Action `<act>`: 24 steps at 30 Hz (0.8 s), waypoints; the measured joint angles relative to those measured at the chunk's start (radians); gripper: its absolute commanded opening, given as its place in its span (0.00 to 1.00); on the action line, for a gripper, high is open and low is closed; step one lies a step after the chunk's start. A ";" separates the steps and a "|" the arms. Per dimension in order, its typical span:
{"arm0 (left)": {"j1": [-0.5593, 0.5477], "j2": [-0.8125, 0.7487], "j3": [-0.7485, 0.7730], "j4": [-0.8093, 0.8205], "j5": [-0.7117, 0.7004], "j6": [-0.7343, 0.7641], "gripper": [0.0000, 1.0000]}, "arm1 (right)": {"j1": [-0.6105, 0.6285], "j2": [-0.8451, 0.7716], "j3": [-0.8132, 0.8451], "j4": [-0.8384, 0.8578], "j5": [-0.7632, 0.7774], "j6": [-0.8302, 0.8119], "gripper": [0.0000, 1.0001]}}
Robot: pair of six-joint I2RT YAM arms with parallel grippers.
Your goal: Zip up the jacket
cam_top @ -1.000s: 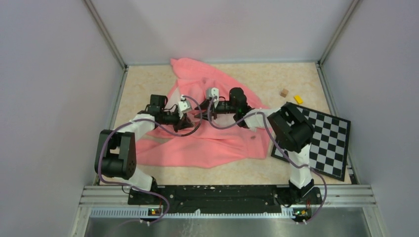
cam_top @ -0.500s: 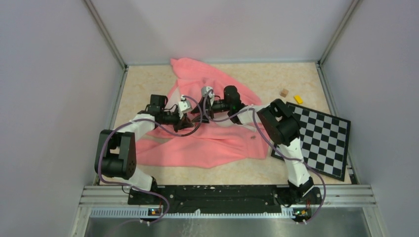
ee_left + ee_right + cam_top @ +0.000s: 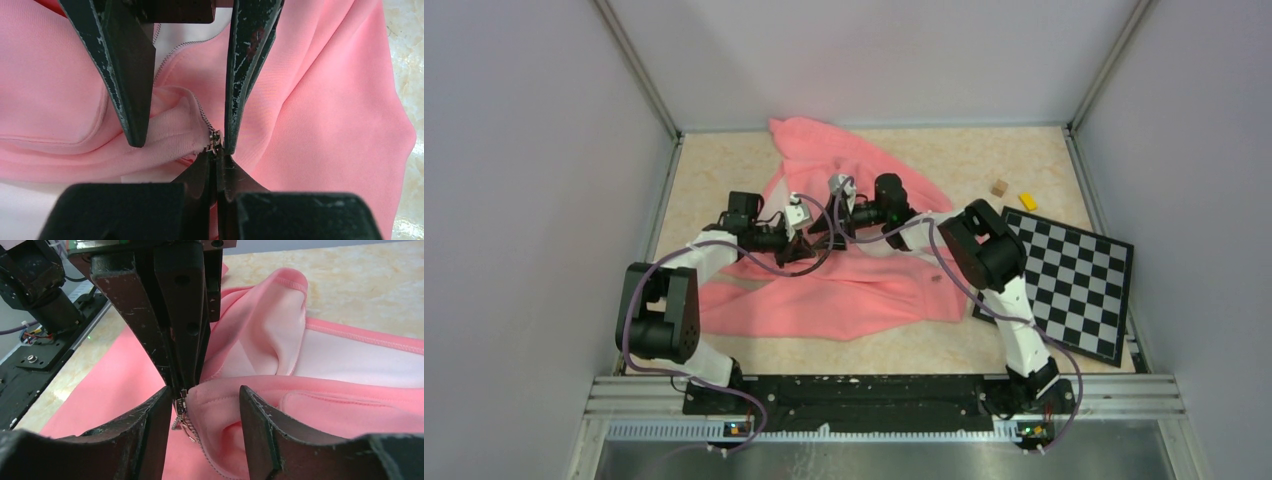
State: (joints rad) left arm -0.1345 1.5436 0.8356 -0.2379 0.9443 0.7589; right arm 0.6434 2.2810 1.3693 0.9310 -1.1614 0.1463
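Left end effector (image 3: 216,153) pressed together, pinching zipper pull (image 3: 215,138) of pink jacket (image 3: 325,115). Right end effector (image 3: 205,390) spread, straddling a jacket fold just beside the pull.

We count one jacket (image 3: 844,300), one checkerboard (image 3: 1074,285), two small blocks, a brown block (image 3: 999,187) and a yellow block (image 3: 1028,200), and two arms, the left arm (image 3: 694,255) and the right arm (image 3: 994,260).

The top camera looks down from behind the arm bases (image 3: 709,378) (bottom of frame). Both wrist cameras sit very close, facing each other across the zipper slider (image 3: 215,140)
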 measured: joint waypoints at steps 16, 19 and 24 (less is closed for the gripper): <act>0.002 0.000 0.000 0.011 -0.009 0.003 0.00 | -0.005 0.056 0.013 0.158 -0.066 0.192 0.20; 0.001 0.000 0.000 0.008 -0.009 0.003 0.00 | -0.005 0.070 0.015 0.211 -0.068 0.241 0.25; -0.001 0.000 0.000 0.004 -0.006 0.003 0.00 | -0.005 0.070 0.015 0.264 -0.066 0.276 0.22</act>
State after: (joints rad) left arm -0.1356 1.5440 0.8360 -0.2337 0.9386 0.7616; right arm 0.6384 2.3508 1.3842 1.1946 -1.2278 0.4221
